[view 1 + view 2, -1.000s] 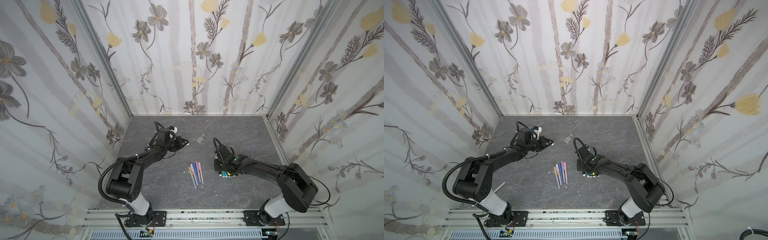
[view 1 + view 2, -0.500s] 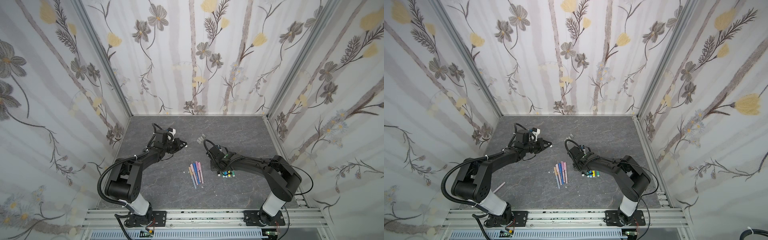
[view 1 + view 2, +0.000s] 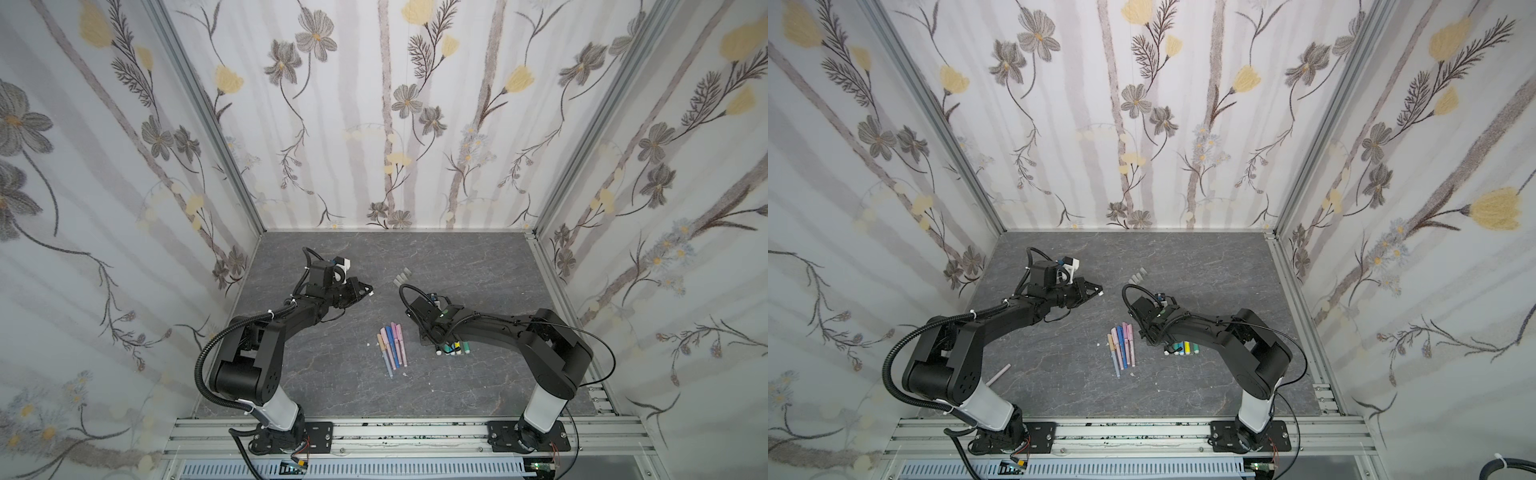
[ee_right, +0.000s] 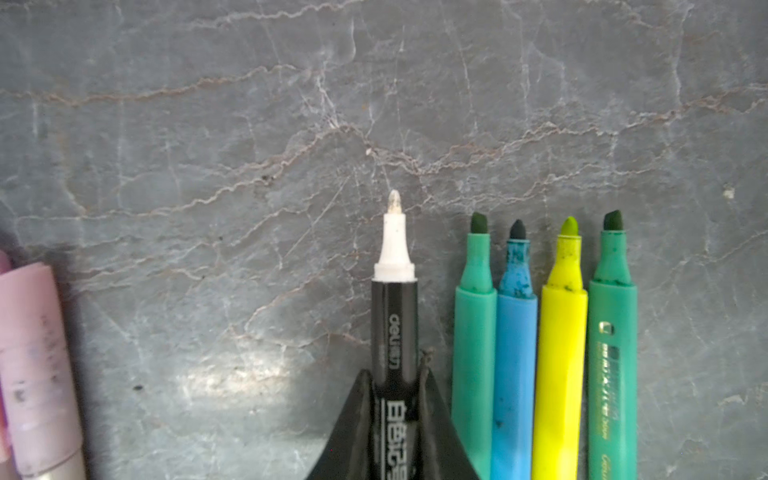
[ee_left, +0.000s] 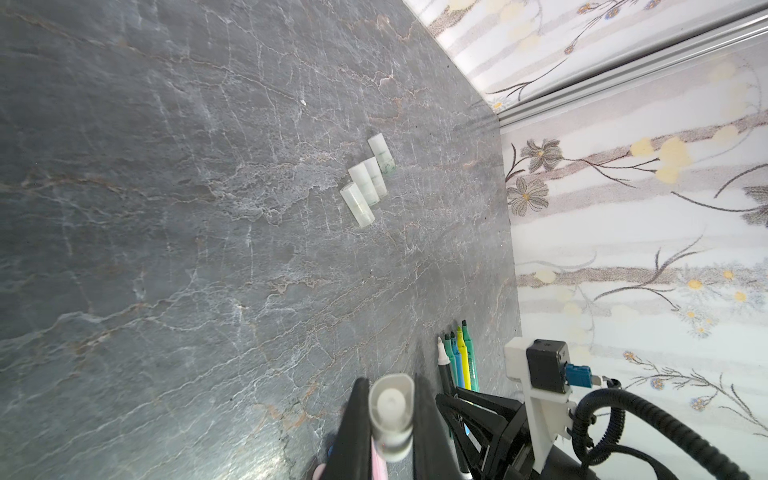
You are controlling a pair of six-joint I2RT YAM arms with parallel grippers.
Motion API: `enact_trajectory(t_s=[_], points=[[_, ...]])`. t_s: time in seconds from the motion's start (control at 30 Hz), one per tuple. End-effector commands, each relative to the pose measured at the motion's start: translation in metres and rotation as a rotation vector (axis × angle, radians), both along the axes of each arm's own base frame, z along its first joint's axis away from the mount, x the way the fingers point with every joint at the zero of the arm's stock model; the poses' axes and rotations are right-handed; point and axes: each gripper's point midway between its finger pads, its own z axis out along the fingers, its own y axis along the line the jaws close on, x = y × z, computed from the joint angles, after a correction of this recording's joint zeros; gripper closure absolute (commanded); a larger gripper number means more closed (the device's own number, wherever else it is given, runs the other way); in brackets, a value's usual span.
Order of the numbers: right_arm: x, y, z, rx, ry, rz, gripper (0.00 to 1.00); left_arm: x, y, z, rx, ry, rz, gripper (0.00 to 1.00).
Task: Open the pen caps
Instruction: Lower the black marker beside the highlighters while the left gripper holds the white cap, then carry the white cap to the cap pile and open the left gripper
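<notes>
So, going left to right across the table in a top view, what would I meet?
White stick → left claw, shut on a pen cap → pastel pens → black marker → bright markers. Loose caps omitted: they overlap the pens.

Your top views are evenly, softly lit, with only faint shadows on the grey counter [image 3: 332, 395]. In the right wrist view you get a pale glare patch on the counter just beside the black pen [image 4: 394, 324]; the pink pen [image 4: 33, 353] farther from it is blurred. In the left wrist view the cap [image 5: 391, 409] nearest the lens is soft.
</notes>
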Motion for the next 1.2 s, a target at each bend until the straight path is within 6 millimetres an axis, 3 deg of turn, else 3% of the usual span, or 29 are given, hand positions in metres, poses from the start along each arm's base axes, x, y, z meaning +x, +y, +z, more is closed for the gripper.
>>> enact_trajectory(t_s=[0.0, 0.4, 0.67, 0.9, 1.03, 1.17], points=[[0.001, -0.005, 0.0, -0.026, -0.006, -0.017, 0.79, 0.001, -0.002, 0.006, -0.01, -0.032, -0.015, 1.0], [0.003, -0.016, 0.009, -0.08, -0.04, -0.013, 0.76, 0.001, -0.003, 0.0, -0.01, -0.012, -0.014, 1.0], [0.01, -0.012, 0.043, -0.022, -0.124, 0.013, 0.71, 0.002, -0.016, -0.017, 0.01, 0.022, -0.034, 1.0], [0.014, -0.012, 0.08, 0.068, -0.206, 0.019, 0.68, 0.017, -0.026, -0.036, 0.027, 0.061, -0.008, 1.0], [0.01, -0.016, 0.082, 0.076, -0.209, 0.031, 0.68, 0.03, -0.035, -0.043, 0.019, 0.081, 0.001, 1.0], [0.013, -0.032, 0.08, 0.085, -0.207, -0.004, 0.68, 0.04, -0.049, -0.052, 0.016, 0.108, -0.005, 0.99]])
